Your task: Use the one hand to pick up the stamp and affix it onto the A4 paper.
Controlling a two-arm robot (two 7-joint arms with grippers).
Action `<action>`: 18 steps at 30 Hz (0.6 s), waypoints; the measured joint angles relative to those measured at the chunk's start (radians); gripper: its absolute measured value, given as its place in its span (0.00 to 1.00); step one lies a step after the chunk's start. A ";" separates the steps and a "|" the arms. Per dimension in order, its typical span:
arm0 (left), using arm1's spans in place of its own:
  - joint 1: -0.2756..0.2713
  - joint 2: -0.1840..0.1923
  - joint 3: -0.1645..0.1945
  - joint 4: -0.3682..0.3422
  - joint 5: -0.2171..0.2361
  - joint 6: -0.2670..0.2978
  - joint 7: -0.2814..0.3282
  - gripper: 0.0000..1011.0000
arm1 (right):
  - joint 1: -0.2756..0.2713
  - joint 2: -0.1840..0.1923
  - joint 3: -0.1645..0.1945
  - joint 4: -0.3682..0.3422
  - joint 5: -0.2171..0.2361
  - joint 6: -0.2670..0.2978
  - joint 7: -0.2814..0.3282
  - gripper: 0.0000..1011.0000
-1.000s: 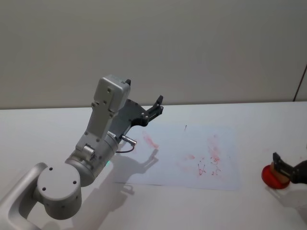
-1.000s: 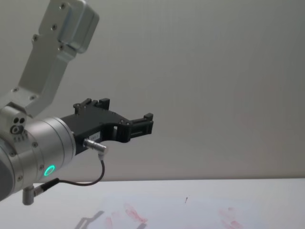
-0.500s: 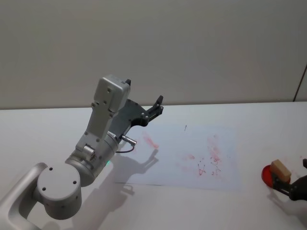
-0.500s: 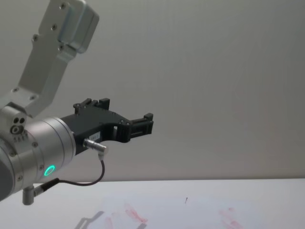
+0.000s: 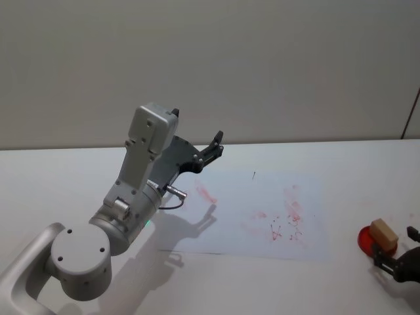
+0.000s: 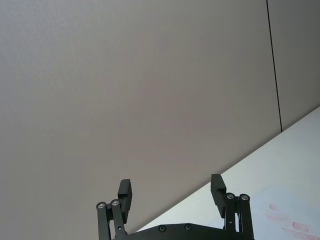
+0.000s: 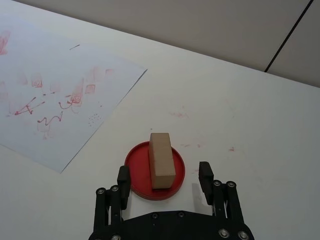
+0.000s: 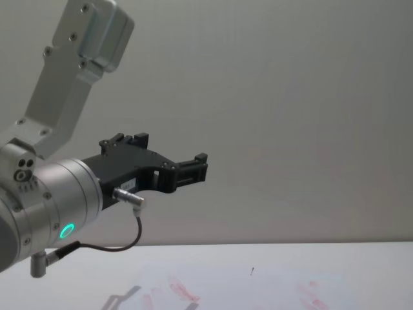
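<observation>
Just beyond right tool (image 7: 164,172), stamp (image 7: 161,159)

Red round pad (image 7: 137,172) is sitting on white table (image 7: 240,100), far right. Faint red smudges (image 7: 180,115) are showing just beyond it. Grey wall (image 5: 262,65) is running behind, dark seam (image 6: 274,65) crossing it.

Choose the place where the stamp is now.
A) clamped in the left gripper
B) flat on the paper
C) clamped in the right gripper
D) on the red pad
D: the stamp stands on the red pad, beside the paper; the right gripper is open and does not touch it.
</observation>
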 joint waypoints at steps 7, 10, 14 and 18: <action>0.000 0.000 0.000 0.000 0.000 0.000 0.000 0.99 | 0.001 -0.001 -0.001 0.003 -0.006 0.006 0.004 0.65; 0.000 0.000 0.000 0.000 0.000 0.000 0.000 0.99 | 0.001 -0.001 -0.001 0.004 -0.007 0.008 0.006 0.53; 0.000 0.000 0.000 0.000 0.000 0.000 0.000 0.99 | 0.001 -0.001 -0.002 0.004 -0.009 0.009 0.006 0.43; 0.000 0.000 0.000 0.000 0.000 0.000 0.000 0.99 | 0.001 -0.002 -0.002 0.005 -0.010 0.010 0.007 0.27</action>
